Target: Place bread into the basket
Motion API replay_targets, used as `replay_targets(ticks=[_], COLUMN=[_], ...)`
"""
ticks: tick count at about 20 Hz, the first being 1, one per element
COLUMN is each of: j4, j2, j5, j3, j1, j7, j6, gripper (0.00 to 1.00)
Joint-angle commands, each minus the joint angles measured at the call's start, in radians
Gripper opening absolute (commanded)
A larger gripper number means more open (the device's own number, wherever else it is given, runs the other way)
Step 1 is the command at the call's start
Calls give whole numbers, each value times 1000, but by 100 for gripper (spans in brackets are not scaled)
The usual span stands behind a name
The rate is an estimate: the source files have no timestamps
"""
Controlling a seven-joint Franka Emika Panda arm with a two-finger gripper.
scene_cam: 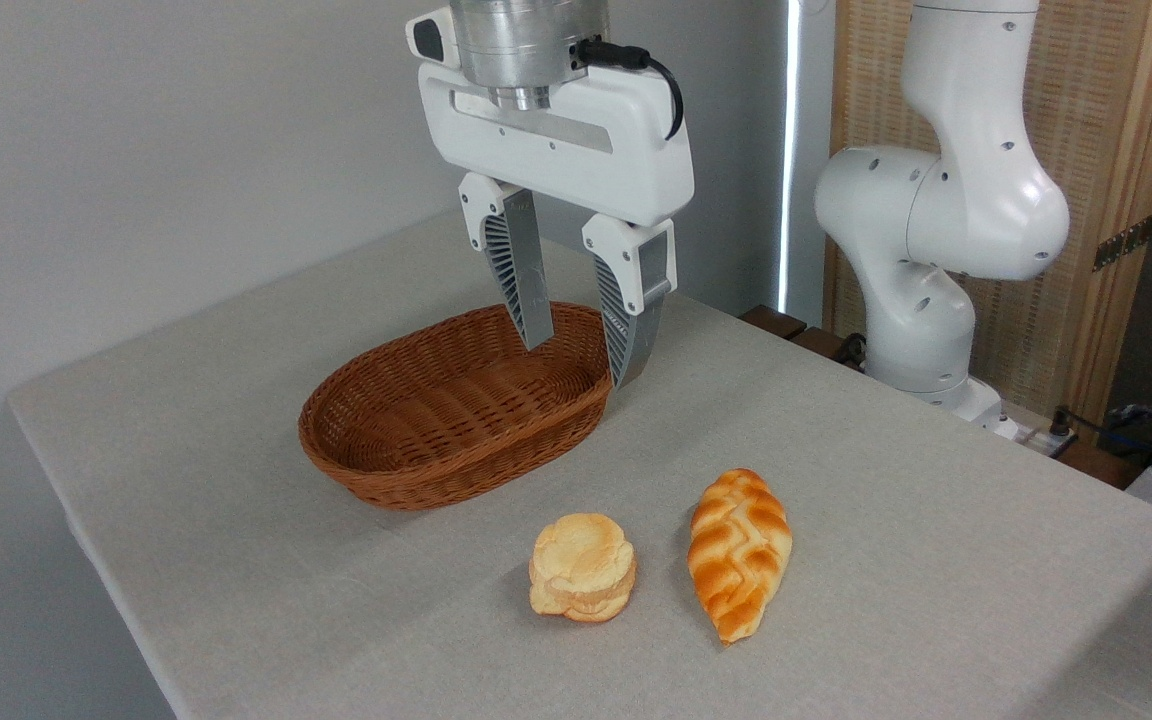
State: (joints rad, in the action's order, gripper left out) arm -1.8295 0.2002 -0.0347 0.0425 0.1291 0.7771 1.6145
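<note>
Fixed camera, the only view I have. My gripper (581, 362) hangs from above with its jaws parted and nothing between them. Both ribbed fingers (519, 275) point down. From this angle the fingertips overlap the far right rim of the basket (386, 478); I cannot tell whether they are above it or behind it.

The basket, brown wicker and oval, sits on the table (886, 520) below and to the left of the gripper, holding nothing.

The bun (582, 580), round, pale golden and layered, lies on the cloth well below the gripper in the picture, nearer the camera than the basket and apart from it. No finger touches it.

The loaf (739, 552), braided and orange-brown, lies just right of the bun, apart from it, lower right of the gripper.

The arm's base (936, 250) stands to the gripper's right, at the table's far edge.
</note>
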Motion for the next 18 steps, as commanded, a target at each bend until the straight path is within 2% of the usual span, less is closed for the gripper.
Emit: replay_targets(ticks=[1, 6, 11, 15, 18], j4=[-4, -53, -169, -224, -296], j2=[15, 22, 19, 11, 8], j5=[-16, -11, -4, -1, 1], j3=[-6, -4, -6, -6, -6], j1=[7, 6, 14, 15, 15], j7=[27, 27, 79, 106, 105], j6=[-16, 16, 184, 203, 266], gripper=[100, 100, 100, 100, 100])
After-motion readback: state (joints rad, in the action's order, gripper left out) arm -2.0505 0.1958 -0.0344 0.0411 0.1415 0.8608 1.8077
